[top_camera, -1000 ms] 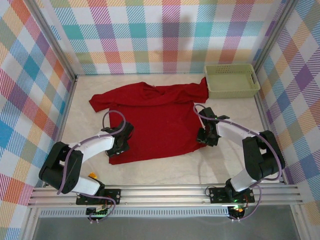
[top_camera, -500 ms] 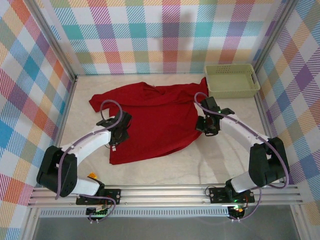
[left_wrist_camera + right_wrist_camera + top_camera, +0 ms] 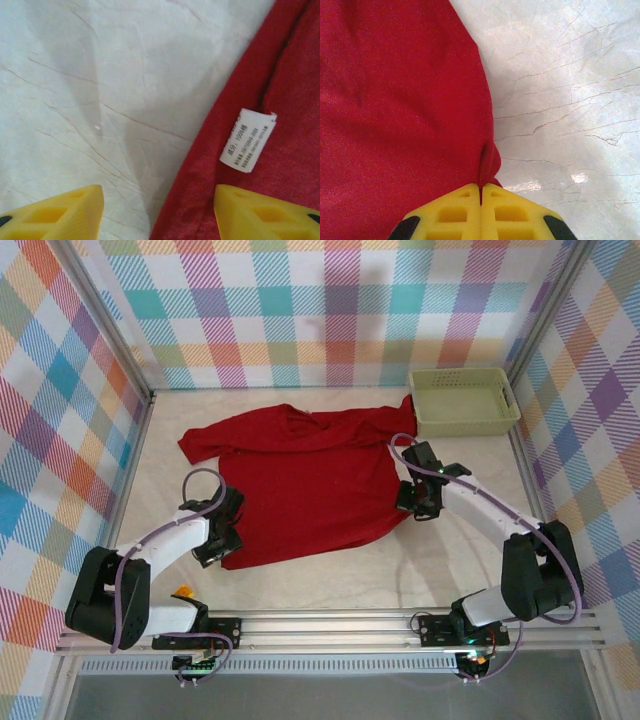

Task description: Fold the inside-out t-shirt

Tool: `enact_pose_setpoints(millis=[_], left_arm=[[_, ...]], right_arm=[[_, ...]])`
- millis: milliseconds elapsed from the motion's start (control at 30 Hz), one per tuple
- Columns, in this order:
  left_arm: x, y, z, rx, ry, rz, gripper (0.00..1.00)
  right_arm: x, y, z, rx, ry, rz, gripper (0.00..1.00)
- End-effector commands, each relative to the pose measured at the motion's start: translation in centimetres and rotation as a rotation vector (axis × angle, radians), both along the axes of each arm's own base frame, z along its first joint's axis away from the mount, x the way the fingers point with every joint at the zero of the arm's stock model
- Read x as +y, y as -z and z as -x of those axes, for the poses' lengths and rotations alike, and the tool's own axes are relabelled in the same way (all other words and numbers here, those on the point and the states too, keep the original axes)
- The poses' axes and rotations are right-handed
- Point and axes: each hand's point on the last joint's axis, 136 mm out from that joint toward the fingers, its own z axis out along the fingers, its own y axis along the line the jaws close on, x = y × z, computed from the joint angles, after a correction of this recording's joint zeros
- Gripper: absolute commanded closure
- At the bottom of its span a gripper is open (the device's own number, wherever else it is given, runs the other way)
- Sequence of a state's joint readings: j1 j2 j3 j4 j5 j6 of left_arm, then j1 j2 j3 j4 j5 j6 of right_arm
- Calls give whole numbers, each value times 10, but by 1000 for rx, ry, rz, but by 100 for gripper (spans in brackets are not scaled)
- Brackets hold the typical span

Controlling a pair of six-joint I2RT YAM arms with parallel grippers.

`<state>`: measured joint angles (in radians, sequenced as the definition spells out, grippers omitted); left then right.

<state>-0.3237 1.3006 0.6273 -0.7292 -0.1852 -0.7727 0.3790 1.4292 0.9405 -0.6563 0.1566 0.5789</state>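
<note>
Right gripper (image 3: 480, 194) now clamped on side edge of plain deep-red soft cloth t-shirt (image 3: 300, 475). Left gripper (image 3: 157, 212) retreated to hem corner, jaws apart astride edge, seemingly gripping nothing; fold waits on left pinch.

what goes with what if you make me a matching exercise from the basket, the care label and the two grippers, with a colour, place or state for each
Column one
1. basket
2. care label
3. left gripper
4. right gripper

Column two
A. jaws shut, pinching the right-hand edge of the t-shirt
B. pale green, at the far right
C. white, sewn to a red seam
D. jaws apart, over the cloth's edge

Pairs: 1-B, 2-C, 3-D, 4-A
</note>
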Motion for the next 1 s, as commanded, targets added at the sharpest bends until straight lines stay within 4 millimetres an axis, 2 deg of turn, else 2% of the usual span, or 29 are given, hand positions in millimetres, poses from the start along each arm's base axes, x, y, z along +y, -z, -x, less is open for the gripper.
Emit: enact_pose_setpoints(millis=[0,133,267,333,367,433,500,533,567,600,667,733,800,867,967], left_arm=[[-19,12,0,5,-17,118,47],[-29,16,-4,-11,-19,176,67],[-31,-4,-21,-76,7,180,89],[-29,-35,-47,-161,29,185,99],[-28,-53,-60,-202,40,198,100],[-20,-109,-84,-320,59,180,100],[-10,-153,-82,-419,66,131,100],[-4,-163,-71,-447,52,119,100],[1,-163,-59,-449,34,116,100],[4,-155,-44,-431,14,119,100],[7,-120,-14,-337,-27,134,100],[5,-75,18,-193,-76,162,100],[-12,-46,32,-118,-89,224,100],[-20,-29,39,-76,-121,264,100],[-15,-24,41,-59,-138,233,100]], right_arm=[[-7,-3,4,-9,-4,30,100],[-6,-8,1,-28,-9,25,100],[-4,-20,-5,-63,-26,16,100],[-3,-41,-18,-110,-34,-24,100],[-4,-56,-26,-139,-32,-47,100],[-9,-103,-40,-231,-35,-67,100],[-18,-143,-38,-315,-45,-33,100],[-22,-155,-31,-336,-45,-22,100],[-26,-158,-22,-335,-41,-13,100],[-31,-152,-10,-311,-31,-9,100],[-34,-120,18,-208,-8,-29,100],[-30,-74,50,-54,24,-77,100],[-25,-33,80,88,64,-132,100],[-26,-12,99,158,99,-145,100],[-35,-5,107,169,135,-105,100]])
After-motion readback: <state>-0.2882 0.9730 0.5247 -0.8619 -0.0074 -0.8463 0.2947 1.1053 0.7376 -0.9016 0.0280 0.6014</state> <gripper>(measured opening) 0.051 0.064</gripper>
